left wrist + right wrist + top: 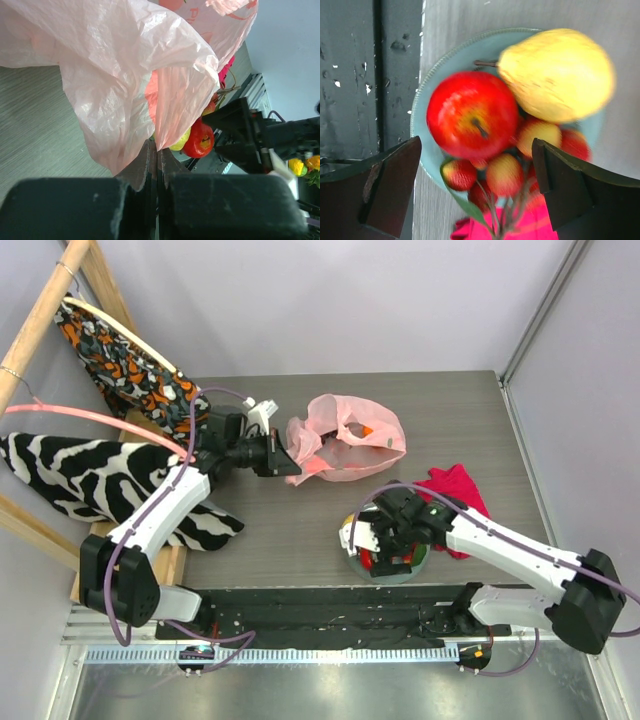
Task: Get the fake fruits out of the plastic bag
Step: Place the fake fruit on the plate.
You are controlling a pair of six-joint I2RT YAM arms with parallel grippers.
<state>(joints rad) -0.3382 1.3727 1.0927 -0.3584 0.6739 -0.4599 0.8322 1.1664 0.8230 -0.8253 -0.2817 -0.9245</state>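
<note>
Two grippers in view. Left gripper (296,471) is clamped tight on a fold of the plastic bag (352,433); in the left wrist view its fingers (145,165) are pressed together with the thin pink film pinched between them and the bag (125,65) billowing up and away from the tips. Bag sits mid-table toward the far side, left edge pulled up at the gripper, the rest slumped on the table (250,530), handles to the right. An orange-red patch shows through the film near the grip; print or fruit, can't tell. Right gripper (386,551) has its jaws spread wide and holds nothing, hovering over the grey-green plate (424,560) near the table's near edge, right of centre. In the right wrist view the two fingers (390,190) straddle the pile on the plate (427,85): red apple (470,120) on the left, yellow pear (555,75) touching it on the right, cherries (505,172) with a green leaf tucked under both. Magenta cloth (460,490) lies just beside the plate, on its far-right side. Left of the table, a wooden rack (45,310) carries a zebra-print fabric (70,475) and an orange patterned fabric (120,360).
</note>
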